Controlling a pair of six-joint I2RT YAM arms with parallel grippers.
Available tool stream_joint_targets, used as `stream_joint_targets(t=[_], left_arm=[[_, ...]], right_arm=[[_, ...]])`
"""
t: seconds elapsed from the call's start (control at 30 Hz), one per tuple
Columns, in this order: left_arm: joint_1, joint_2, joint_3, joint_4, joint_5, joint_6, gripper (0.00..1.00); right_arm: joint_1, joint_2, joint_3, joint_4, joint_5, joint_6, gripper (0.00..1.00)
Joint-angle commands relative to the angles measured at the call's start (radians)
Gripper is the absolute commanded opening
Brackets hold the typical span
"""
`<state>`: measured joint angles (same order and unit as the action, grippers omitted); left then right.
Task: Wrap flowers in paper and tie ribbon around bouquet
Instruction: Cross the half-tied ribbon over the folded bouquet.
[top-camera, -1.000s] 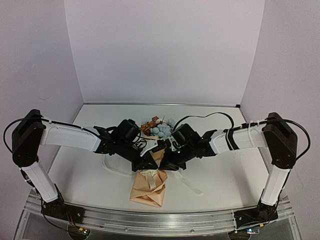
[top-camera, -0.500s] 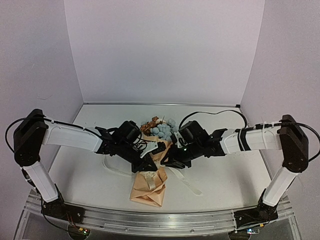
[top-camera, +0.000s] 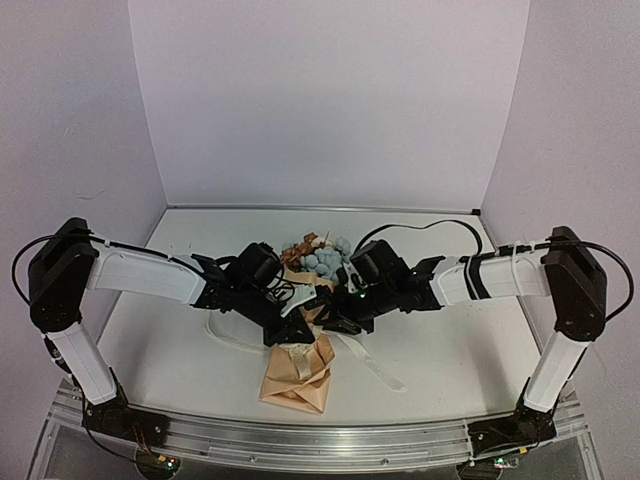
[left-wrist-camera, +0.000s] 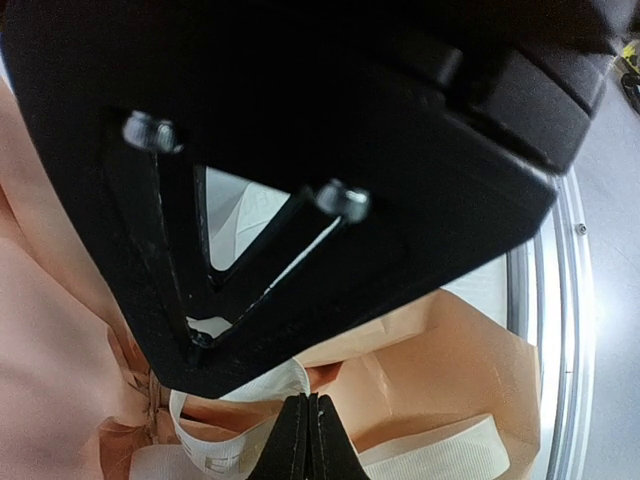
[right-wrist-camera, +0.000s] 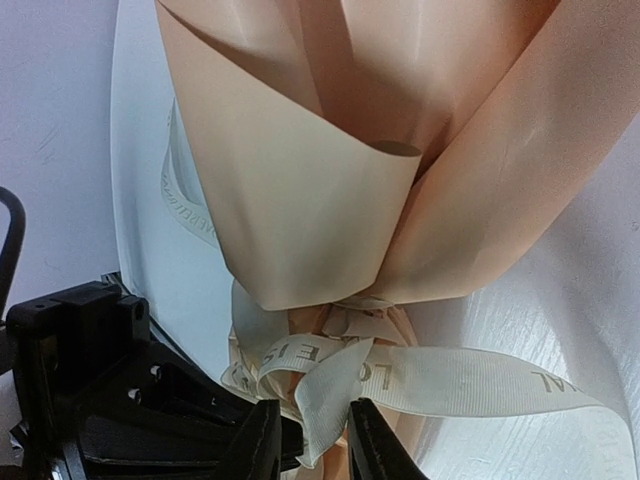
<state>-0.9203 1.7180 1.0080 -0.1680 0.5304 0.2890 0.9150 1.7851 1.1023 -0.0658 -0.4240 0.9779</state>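
Tan kraft paper, rolled and overlapped into a cone: the bouquet. Lies flat on the pale bench, wide mouth at the far end, crumpled flare of paper at the near end, pinched waist between. Pale blue and brown-orange flowers crowding out of the bouquet's far mouth.

Cream ribbon, printed with faint lettering, looped and crossed at the bouquet's waist. One tail trailing across the bench to the bouquet's right, another curving out on the bouquet's left. Not drawn tight: slack loops standing up off the paper at the waist.

Left fingers pressed fully together, tips down at the bouquet's waist on its left side, directly above a band of ribbon. Ribbon nipped between them or not: impossible to tell.

Right fingers narrowly parted, set at the same waist from the bouquet's right. Folded end of ribbon standing in the gap, close against one finger; gripped or merely resting there, again impossible to tell.

Both sets of fingers close together over the bouquet's waist, hiding most of it from above.

Black triangular frame with two bolt heads, hanging close over the left fingers and blocking much of the bouquet from the left wrist camera. Black housing of the left arm just beside the ribbon loops, on the bouquet's left, seen from the right wrist.
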Motion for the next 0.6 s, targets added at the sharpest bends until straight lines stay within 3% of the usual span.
stream_joint_targets(t=[0.0, 0.17, 0.33, 0.57], left_arm=[[-0.002, 0.003, 0.043, 0.005, 0.010, 0.010, 0.02], [-0.002, -0.006, 0.037, 0.021, -0.005, -0.004, 0.04], [-0.002, -0.035, 0.013, 0.061, -0.021, -0.026, 0.06], [0.000, -0.085, -0.025, 0.112, -0.048, -0.067, 0.22]], right_arm=[[-0.003, 0.008, 0.015, 0.033, -0.018, 0.010, 0.20], [-0.003, 0.023, 0.019, 0.044, -0.044, 0.011, 0.00], [-0.003, 0.025, 0.006, 0.043, -0.047, 0.002, 0.00], [-0.003, 0.005, -0.032, 0.044, -0.021, -0.021, 0.00]])
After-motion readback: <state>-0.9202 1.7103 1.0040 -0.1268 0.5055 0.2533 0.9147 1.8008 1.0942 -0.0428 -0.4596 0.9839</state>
